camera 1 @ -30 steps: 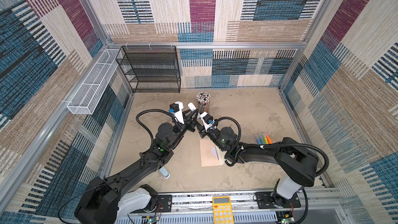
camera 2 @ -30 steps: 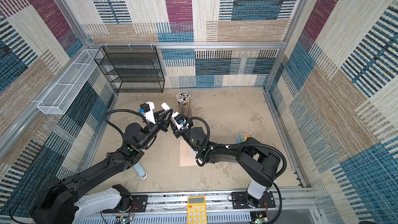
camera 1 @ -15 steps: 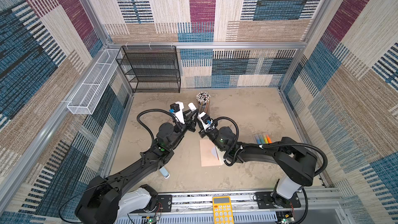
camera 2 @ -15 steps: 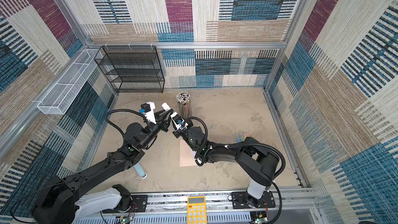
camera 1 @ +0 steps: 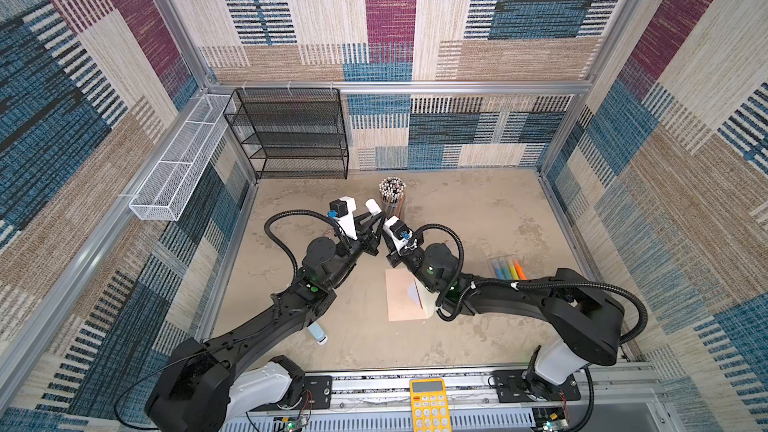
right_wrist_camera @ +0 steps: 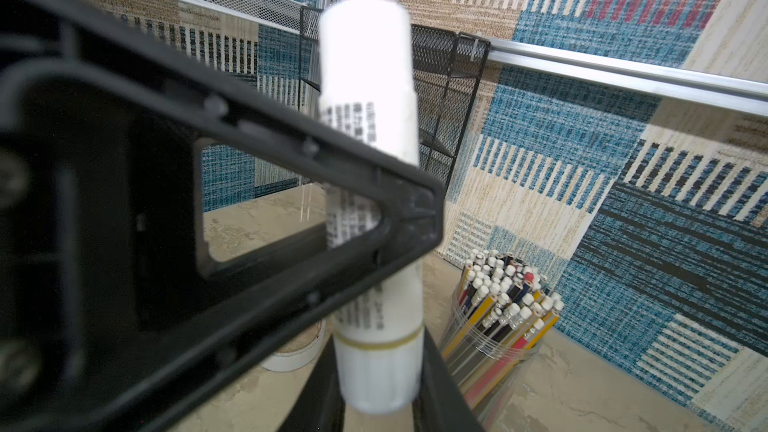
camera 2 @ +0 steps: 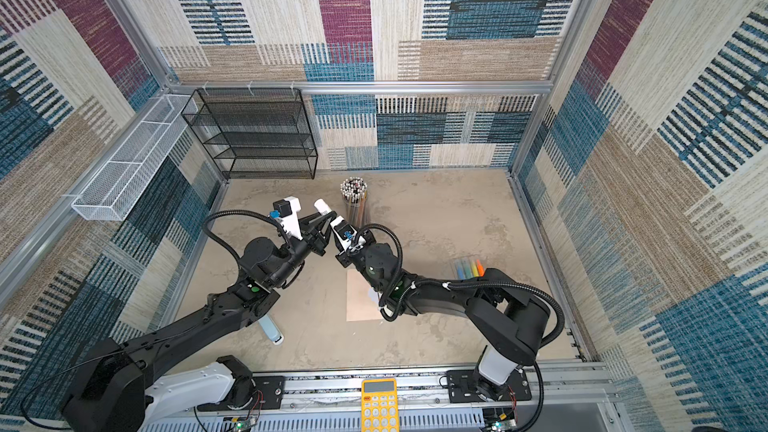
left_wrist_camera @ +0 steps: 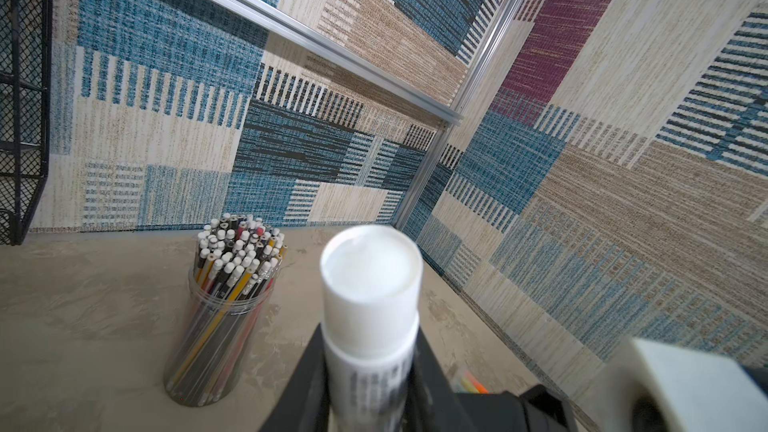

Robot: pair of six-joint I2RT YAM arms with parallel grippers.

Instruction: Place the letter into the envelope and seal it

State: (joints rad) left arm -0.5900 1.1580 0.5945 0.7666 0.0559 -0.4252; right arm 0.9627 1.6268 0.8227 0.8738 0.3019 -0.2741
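**View diffs.** L wrist view: left gripper (left_wrist_camera: 370, 367) is clamped on a white glue stick (left_wrist_camera: 369, 309), one black finger per side of the barrel, round end toward the lens. R wrist view: right gripper (right_wrist_camera: 379, 388) is closed on the stick's banded end, fingers touching both sides. A left-gripper finger frame crosses the barrel in front. Neither grip reads clearly in the top views. Only they show the envelope (camera 1: 401, 297), which lies flat on the table (camera 1: 457, 209) near centre, on the front side of both grippers. Its right edge and flap are partly hidden under the right arm.

**Clearance.** The pencil jar (camera 1: 391, 197) stands just behind the grippers, near the stick. The black mesh rack (camera 1: 291, 135) is at the back wall, left. The markers (camera 1: 507, 270) lie right of the right wrist, apart from it. The back-right table area is open. The yellow calculator (camera 1: 430, 405) sits on the front rail.

**Pose.** Both arms reach forward and inward. The wrists meet over mid-table, raised off the surface, with fingers about level.
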